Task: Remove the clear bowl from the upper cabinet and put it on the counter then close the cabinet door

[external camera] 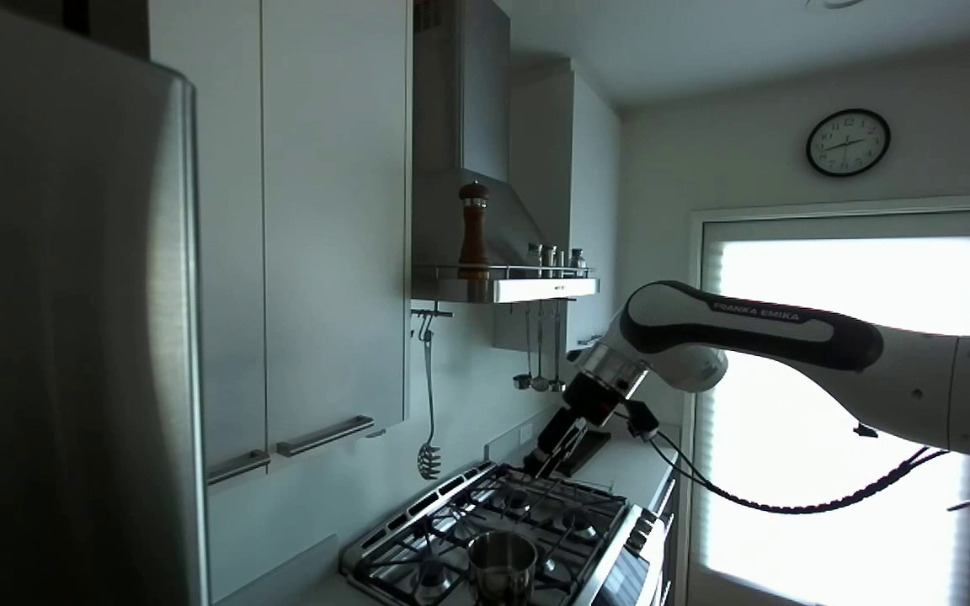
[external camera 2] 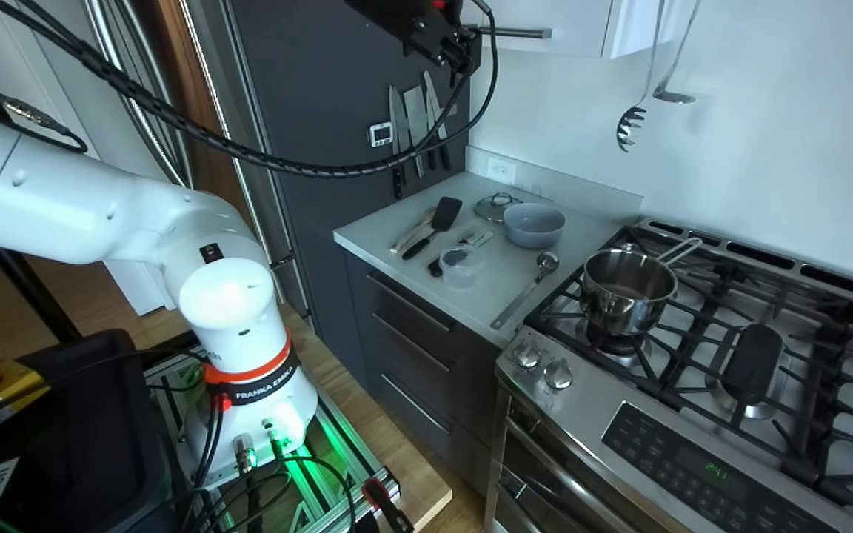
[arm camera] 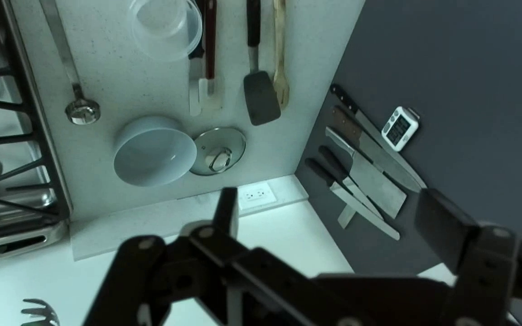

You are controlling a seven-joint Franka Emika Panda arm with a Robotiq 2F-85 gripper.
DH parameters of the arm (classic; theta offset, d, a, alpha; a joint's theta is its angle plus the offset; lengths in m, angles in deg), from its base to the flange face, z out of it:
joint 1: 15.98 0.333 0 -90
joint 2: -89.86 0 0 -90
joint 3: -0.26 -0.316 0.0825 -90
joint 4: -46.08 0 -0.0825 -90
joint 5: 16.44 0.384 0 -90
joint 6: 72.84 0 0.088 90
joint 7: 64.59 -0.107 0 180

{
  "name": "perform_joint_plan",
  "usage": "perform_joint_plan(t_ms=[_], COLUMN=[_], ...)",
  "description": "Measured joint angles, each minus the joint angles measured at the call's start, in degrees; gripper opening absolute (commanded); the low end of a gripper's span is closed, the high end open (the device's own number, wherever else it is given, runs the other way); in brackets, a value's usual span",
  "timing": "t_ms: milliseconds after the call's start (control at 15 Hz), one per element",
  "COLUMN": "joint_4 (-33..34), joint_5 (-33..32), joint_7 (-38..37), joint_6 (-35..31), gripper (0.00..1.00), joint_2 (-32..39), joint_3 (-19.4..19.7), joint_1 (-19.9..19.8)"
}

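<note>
The upper cabinet (external camera: 207,210) is pale grey-white. Its tall cabinet door (external camera: 333,210) stands flush and closed, with a bar handle (external camera: 325,436) low on it; the shelves inside are hidden. The cabinet's lower edge (external camera 2: 567,18) also shows in an exterior view. A clear round bowl (external camera 2: 460,266) sits on the pale counter (external camera 2: 375,231); it also shows in the wrist view (arm camera: 166,34). My gripper (arm camera: 333,206) is open and empty, with its fingers wide apart. It hangs in the air above the counter's level, below the handles in an exterior view (external camera: 540,465).
A blue-grey bowl (external camera 2: 534,226), a glass lid (external camera 2: 497,207), a ladle (external camera 2: 526,292) and several utensils lie on the counter. Knives (external camera 2: 419,122) hang on the dark side panel. A steel pot (external camera 2: 628,289) stands on the stove. The steel fridge (external camera: 72,320) fills the near left.
</note>
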Motion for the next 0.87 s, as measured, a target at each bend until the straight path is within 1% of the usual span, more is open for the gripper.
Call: perform_joint_plan(t_ms=[133, 267, 867], joint_4=[1.2, 2.2, 4.8], joint_5=[-2.0, -2.8, -2.9], joint_7=[-0.1, -0.1, -0.1], joint_6=[3.0, 4.3, 4.8], gripper=[1.0, 1.0, 1.0], joint_2=[-0.5, -1.0, -3.6], joint_3=[0.5, 0.9, 2.3], joint_1=[0.3, 0.7, 1.8])
